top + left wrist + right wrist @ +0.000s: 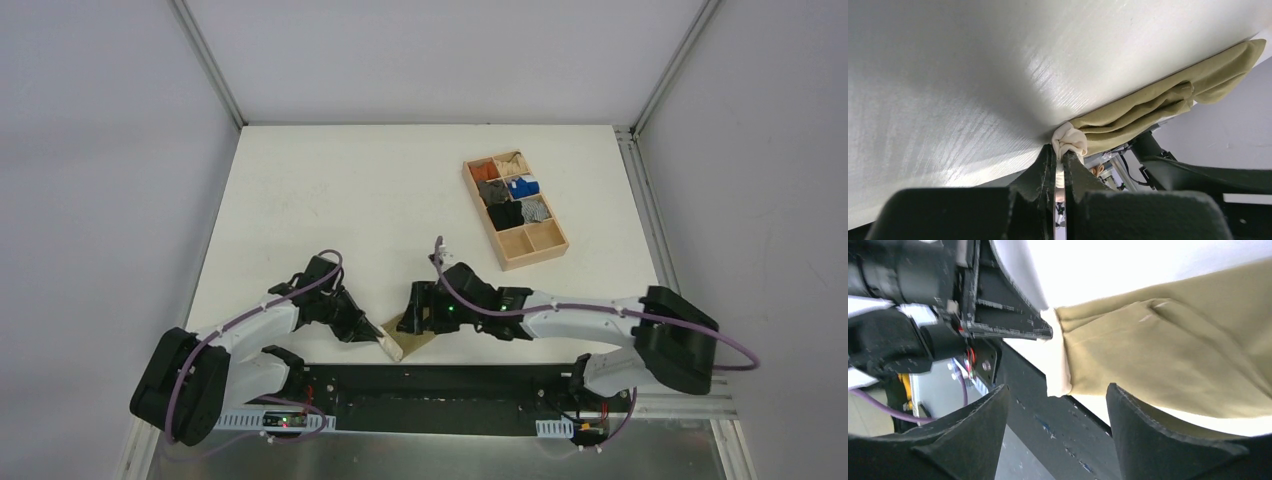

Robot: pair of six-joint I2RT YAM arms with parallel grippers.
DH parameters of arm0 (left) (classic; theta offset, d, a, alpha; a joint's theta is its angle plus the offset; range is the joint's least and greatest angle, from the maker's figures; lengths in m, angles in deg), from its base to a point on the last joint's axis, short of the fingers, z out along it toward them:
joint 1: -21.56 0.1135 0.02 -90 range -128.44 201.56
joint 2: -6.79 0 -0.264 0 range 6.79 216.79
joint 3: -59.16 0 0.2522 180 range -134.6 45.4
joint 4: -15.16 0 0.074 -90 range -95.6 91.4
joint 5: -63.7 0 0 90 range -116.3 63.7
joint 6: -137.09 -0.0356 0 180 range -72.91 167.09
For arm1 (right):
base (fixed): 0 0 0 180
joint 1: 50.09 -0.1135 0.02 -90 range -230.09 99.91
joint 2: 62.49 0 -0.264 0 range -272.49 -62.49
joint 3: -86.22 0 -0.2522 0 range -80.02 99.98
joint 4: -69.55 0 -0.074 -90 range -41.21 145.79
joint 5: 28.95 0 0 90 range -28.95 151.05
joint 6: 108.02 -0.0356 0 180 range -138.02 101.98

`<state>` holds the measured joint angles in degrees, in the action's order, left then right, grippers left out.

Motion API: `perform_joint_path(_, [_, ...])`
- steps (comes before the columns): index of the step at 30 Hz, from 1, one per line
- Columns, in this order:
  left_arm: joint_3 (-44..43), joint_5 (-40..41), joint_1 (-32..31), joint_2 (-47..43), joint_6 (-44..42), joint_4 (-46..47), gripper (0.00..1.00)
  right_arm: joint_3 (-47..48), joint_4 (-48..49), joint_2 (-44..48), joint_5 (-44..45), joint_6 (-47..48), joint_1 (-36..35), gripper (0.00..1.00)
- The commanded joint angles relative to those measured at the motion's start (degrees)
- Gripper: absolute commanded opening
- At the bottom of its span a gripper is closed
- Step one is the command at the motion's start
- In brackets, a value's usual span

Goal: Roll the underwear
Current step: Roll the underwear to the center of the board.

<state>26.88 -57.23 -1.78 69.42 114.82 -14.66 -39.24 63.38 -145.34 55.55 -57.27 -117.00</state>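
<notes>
The olive-khaki underwear [410,340] lies folded at the table's near edge, between my two grippers. Its cream-white waistband [1069,141] faces left. My left gripper [1062,152] is shut on a bunched corner of the waistband, at the garment's left end. The folded khaki fabric [1168,100] stretches away from it to the right. My right gripper [1058,390] is open, with its fingers [1133,415] spread well above the garment [1158,365]. It holds nothing. In the top view the right gripper [418,315] covers the garment's right part.
A wooden compartment tray [548,248] with small orange, black, blue and grey fabric bundles stands at the back right. The black base rail [450,385] runs along the near edge just below the garment. The left gripper's body [913,315] shows close by in the right wrist view.
</notes>
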Motion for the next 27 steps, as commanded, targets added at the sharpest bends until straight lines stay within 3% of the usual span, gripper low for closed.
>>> perform_joint_path(1, [-0.7, 4.1, -0.6, -1.2, -1.5, -4.3, 0.00, -4.1, -10.0, 9.9, 14.7, -4.1, 1.2, 0.73])
perform_joint_path(7, [-1.1, 4.2, -0.6, -2.6, -1.2, -5.4, 0.00, -12.2, -11.0, 15.5, 17.0, -17.8, 3.1, 0.59])
perform_joint_path(14, [-0.6, 4.3, -0.6, -3.4, -0.9, -6.0, 0.00, -14.0, -3.9, 10.2, 12.7, -22.2, 5.9, 0.44])
perform_joint_path(23, [-0.3, 4.5, -0.6, -7.1, -0.5, -8.2, 0.00, -8.4, -3.0, -2.6, 7.2, -18.4, 14.6, 0.08])
perform_joint_path(27, [0.1, 5.3, -0.6, -8.3, 1.3, -8.3, 0.00, -3.9, -3.8, -7.8, 3.8, -13.1, 18.4, 0.03])
